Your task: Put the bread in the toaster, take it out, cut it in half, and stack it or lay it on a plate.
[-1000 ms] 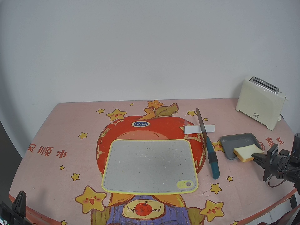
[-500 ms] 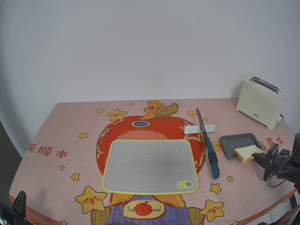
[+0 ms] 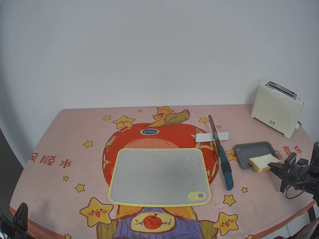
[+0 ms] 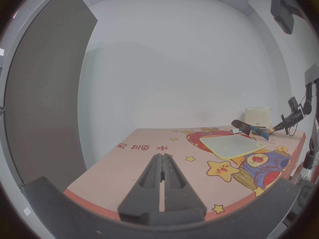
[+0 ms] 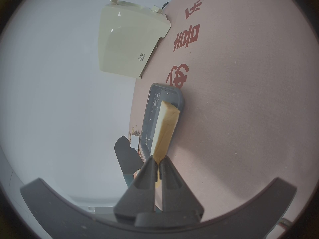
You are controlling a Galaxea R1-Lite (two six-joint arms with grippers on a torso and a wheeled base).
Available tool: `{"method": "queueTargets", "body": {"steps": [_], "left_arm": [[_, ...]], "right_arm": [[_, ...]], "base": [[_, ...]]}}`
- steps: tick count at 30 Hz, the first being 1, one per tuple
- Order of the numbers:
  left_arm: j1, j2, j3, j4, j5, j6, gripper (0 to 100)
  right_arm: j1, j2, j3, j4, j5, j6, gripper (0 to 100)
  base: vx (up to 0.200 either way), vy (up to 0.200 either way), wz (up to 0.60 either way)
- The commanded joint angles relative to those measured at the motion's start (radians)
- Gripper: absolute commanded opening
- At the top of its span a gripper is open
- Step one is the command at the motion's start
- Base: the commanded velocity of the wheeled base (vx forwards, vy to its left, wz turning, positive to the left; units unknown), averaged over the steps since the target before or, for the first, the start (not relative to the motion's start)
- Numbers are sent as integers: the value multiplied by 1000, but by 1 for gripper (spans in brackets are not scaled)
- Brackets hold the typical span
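Far to the right in the head view, the right gripper [image 3: 273, 166] pinches a corner of the bread [image 3: 263, 162], which lies across the near rim of the grey plate [image 3: 252, 149]. The toaster [image 3: 277, 108] stands behind. The left gripper [image 3: 20, 214] is cut off at the picture's corner. From the left wrist, its fingers [image 4: 151, 176] are pressed together on nothing, above the table [image 4: 133, 170] edge. From the right wrist, the jaws clamp the bread's edge, and the knife [image 5: 128, 155] is half hidden behind them.
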Motion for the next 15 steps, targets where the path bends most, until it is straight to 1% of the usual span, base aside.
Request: {"method": "queueTargets", "body": {"steps": [1,6,15], "left_arm": [[0,-7,18,0,0,0,0],[0,-7,18,0,0,0,0],[0,-7,18,0,0,0,0]], "right_arm": [[2,-1,-2,0,-1,0,0],[30,-3,-5,0,-4,0,0],[37,-3,-2,-2,-5,0,0]], "base": [[0,0,0],[0,0,0],[0,0,0]]}}
